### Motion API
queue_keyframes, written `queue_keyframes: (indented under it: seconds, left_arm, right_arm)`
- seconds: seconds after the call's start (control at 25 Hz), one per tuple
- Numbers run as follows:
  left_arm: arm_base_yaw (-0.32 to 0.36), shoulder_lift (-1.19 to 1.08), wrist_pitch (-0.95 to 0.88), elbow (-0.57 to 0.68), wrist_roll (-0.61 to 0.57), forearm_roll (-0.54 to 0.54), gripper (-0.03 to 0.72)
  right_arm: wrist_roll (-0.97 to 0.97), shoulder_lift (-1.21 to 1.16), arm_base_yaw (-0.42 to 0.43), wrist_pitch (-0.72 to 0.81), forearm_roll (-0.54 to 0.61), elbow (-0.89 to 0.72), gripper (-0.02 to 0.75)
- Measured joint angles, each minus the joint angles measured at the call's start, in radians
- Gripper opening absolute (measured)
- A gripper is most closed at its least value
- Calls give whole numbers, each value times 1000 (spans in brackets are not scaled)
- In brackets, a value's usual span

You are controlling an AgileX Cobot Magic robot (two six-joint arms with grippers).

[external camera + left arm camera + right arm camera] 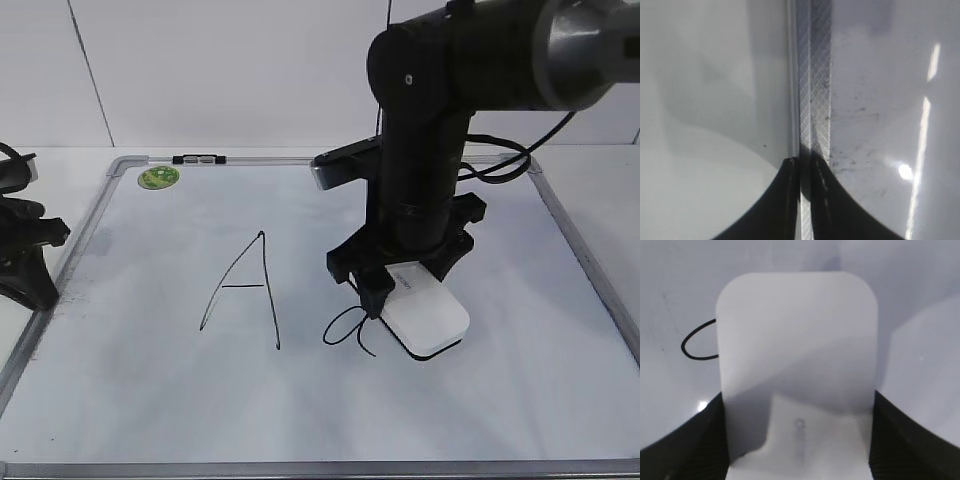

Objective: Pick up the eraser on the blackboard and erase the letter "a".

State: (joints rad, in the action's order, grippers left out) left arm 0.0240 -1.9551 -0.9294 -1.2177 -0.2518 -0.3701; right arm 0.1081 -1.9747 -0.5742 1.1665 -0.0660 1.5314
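The right gripper has its jaws clamped on the eraser, one on each long side, and the block sits flat on the blackboard — so the wiping step looks to be in hand. The letter "a" lies just beside the jaws, its loop touching the eraser's edge; next calls for a pressed-down sweep across it, stopping short of the capital "A". The left gripper rests at the board's frame — jaws together.
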Motion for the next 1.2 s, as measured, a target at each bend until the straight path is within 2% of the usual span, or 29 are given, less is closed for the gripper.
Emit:
queue_keyframes:
  seconds: [0.8, 1.2]
  left_arm:
    - [0, -2, 4, 0, 0, -9, 29]
    - [2, -2, 4, 0, 0, -9, 29]
  right_arm:
    - [21, -103, -14, -43, -31, 14, 531]
    - [22, -106, -120, -51, -37, 18, 530]
